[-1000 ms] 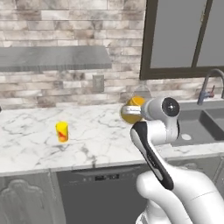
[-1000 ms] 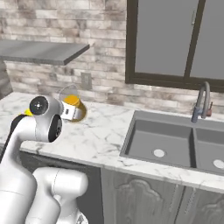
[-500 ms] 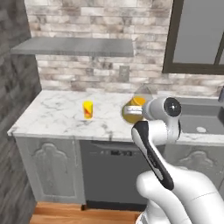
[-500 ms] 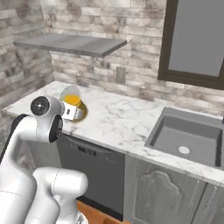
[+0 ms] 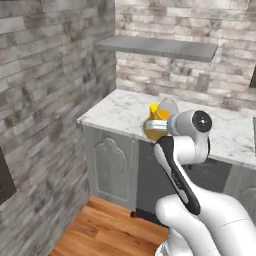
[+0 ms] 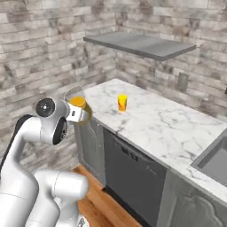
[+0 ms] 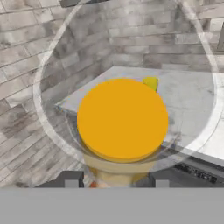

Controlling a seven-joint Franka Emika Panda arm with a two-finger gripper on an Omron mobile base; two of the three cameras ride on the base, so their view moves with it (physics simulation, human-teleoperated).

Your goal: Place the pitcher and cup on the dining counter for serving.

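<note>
My gripper (image 6: pixel 75 116) is shut on the pitcher (image 6: pixel 78 105), a clear glass carafe with amber-orange liquid, and holds it upright in the air in front of the worktop's left end. In the hand view the pitcher (image 7: pixel 122 118) stands right against the camera, between the two fingertips (image 7: pixel 70 179). From the left base view the pitcher (image 5: pixel 159 121) pokes out beside the arm's wrist. The cup (image 6: pixel 122 102), a small yellow tumbler, stands on the marble worktop (image 6: pixel 168 128) beyond the pitcher and shows through the glass as the cup (image 7: pixel 151 82). The dining counter is out of view.
A grey shelf (image 6: pixel 142 44) hangs on the brick wall above the worktop. A dark dishwasher front (image 6: pixel 133 173) and grey cabinet doors (image 5: pixel 112 167) sit under it. A sink (image 6: pixel 217 159) lies at the far right. A brick side wall (image 5: pixel 45 100) rises on the left above wooden floor (image 5: pixel 110 225).
The whole picture has shifted: the base has moved, so the worktop and cup lie farther off and to the right, and a side wall and floor have come into view. The pitcher stays gripped.
</note>
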